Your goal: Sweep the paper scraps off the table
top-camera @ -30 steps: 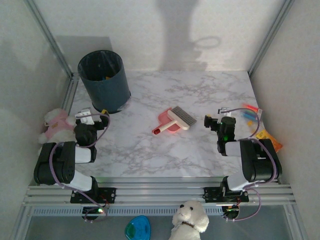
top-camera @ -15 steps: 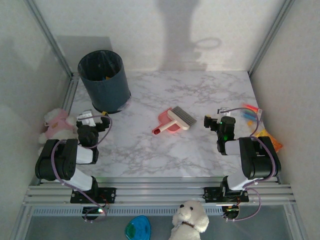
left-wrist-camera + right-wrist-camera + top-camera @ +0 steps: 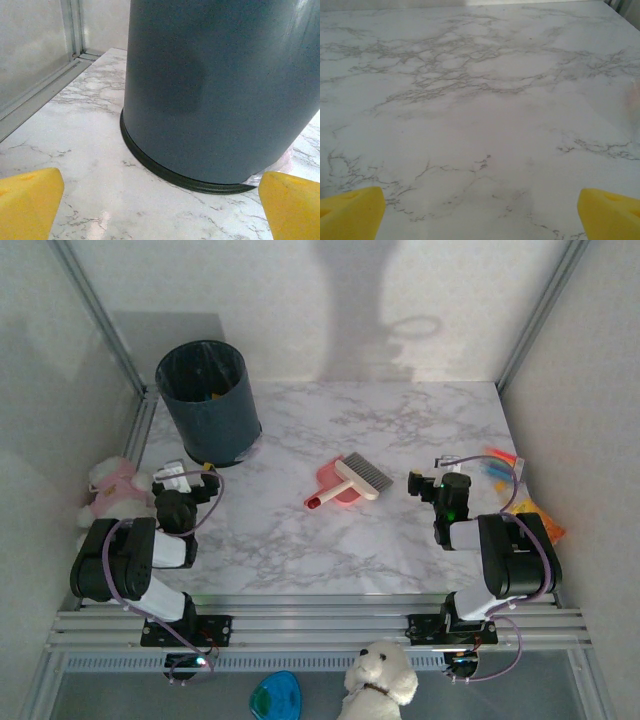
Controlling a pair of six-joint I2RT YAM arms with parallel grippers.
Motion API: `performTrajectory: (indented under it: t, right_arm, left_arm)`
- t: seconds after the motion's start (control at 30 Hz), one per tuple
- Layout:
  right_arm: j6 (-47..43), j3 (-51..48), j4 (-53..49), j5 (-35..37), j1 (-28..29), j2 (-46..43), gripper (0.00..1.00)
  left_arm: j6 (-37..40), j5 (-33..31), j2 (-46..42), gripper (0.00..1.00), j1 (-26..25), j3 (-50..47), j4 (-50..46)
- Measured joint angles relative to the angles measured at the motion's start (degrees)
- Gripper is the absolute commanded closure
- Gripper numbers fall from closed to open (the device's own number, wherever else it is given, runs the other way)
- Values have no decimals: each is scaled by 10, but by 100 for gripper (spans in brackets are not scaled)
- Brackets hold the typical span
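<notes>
A speck of orange-yellow paper scraps (image 3: 213,395) shows inside the dark grey bin (image 3: 208,400); any others are hidden. The white marble table (image 3: 300,540) is bare around both arms. My left gripper (image 3: 190,472) sits at the foot of the bin (image 3: 220,90), open, with yellow fingertips (image 3: 27,202) wide apart and only tabletop between them. My right gripper (image 3: 418,481) rests low to the right of the pink dustpan (image 3: 330,486) and brush (image 3: 362,476). It is open too, its fingertips (image 3: 610,212) spread over bare marble (image 3: 480,125).
Striped packets (image 3: 500,465) and an orange packet (image 3: 545,518) lie at the right edge behind the right arm. A pink and white plush (image 3: 110,490) sits off the table's left side. A white toy dog (image 3: 380,675) and a blue object (image 3: 275,696) lie below the rail.
The left wrist has shifted slightly to the right. The right arm, dustpan and brush have not moved.
</notes>
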Motion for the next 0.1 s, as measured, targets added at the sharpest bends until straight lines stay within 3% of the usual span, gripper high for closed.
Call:
performTrajectory:
  t: [0.1]
  right_arm:
    - [0, 0, 0, 0, 0, 0, 1]
  left_arm:
    - [0, 0, 0, 0, 0, 0, 0]
